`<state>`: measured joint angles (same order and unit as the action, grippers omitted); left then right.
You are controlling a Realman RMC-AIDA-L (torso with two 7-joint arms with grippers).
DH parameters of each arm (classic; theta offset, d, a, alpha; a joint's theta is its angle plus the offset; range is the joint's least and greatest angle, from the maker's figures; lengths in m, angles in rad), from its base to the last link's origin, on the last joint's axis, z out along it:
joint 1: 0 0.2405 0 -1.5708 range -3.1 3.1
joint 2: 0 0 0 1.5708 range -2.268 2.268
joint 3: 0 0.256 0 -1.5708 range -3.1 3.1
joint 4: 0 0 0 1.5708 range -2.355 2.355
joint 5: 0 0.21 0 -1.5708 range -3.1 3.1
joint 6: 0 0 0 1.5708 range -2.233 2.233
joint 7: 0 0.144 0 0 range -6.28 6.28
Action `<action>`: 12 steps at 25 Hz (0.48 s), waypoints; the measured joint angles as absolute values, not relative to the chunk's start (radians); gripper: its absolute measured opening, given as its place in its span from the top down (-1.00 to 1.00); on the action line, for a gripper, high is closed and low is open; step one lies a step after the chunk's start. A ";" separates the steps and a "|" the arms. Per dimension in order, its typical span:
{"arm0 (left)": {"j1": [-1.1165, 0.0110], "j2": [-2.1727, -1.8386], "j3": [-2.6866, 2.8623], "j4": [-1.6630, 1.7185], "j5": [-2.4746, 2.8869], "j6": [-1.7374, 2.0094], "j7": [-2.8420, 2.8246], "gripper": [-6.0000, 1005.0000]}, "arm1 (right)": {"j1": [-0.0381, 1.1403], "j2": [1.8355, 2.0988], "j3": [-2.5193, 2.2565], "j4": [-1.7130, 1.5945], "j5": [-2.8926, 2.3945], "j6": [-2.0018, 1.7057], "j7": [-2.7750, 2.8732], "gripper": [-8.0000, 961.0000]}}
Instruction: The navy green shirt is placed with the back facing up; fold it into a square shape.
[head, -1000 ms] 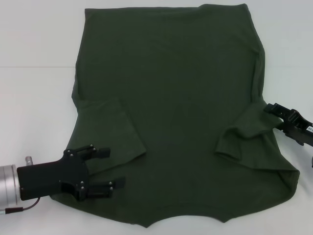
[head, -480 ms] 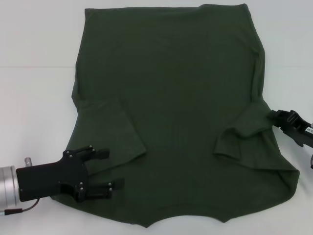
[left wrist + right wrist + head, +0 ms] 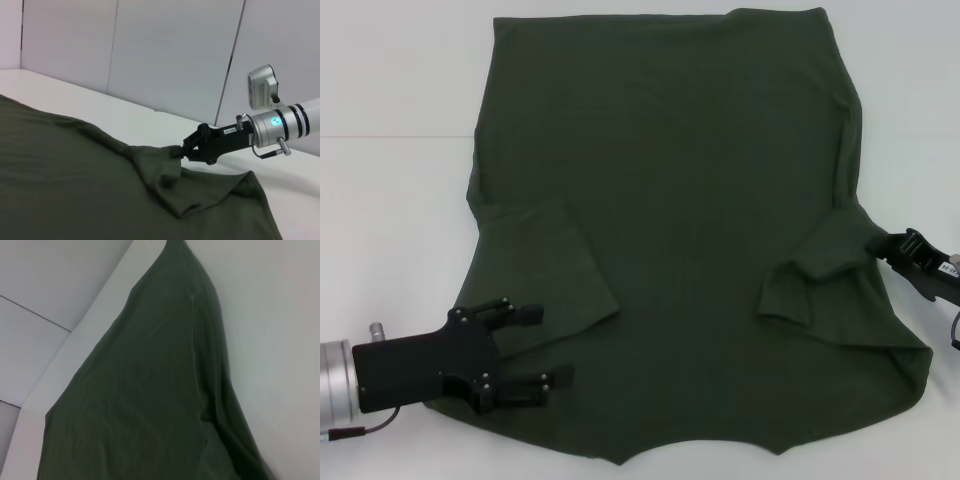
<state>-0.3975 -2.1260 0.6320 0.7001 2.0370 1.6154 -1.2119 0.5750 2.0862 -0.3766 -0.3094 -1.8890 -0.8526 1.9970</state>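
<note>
The navy green shirt (image 3: 680, 230) lies flat on the bench, its body inward of both claws: right claw (image 3: 892, 246) clamped on its side edge, left claw (image 3: 535, 346) spread over the near corner.

No text, label or number can be read anywhere

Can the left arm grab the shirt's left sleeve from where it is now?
Probably yes. The left tool sits open at the shirt's near left edge, and the folded-in left sleeve lies just beyond it, flat and uncovered. The right tool is busy on the far side, so nothing blocks the way.
</note>
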 joint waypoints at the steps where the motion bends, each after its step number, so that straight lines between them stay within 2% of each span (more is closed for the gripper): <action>1: -0.397 -2.126 0.632 0.700 2.037 1.615 -1.212 -0.81 | 0.574 2.086 -0.376 -0.310 -1.888 -0.856 1.995 0.87; 5: -0.397 -2.126 0.632 0.698 2.037 1.615 -1.212 -0.81 | 0.566 2.086 -0.366 -0.315 -1.874 -0.877 1.990 0.94; 12: -0.393 -2.126 0.632 0.696 2.037 1.616 -1.212 -0.81 | 0.523 2.081 -0.363 -0.316 -1.752 -0.961 1.932 0.94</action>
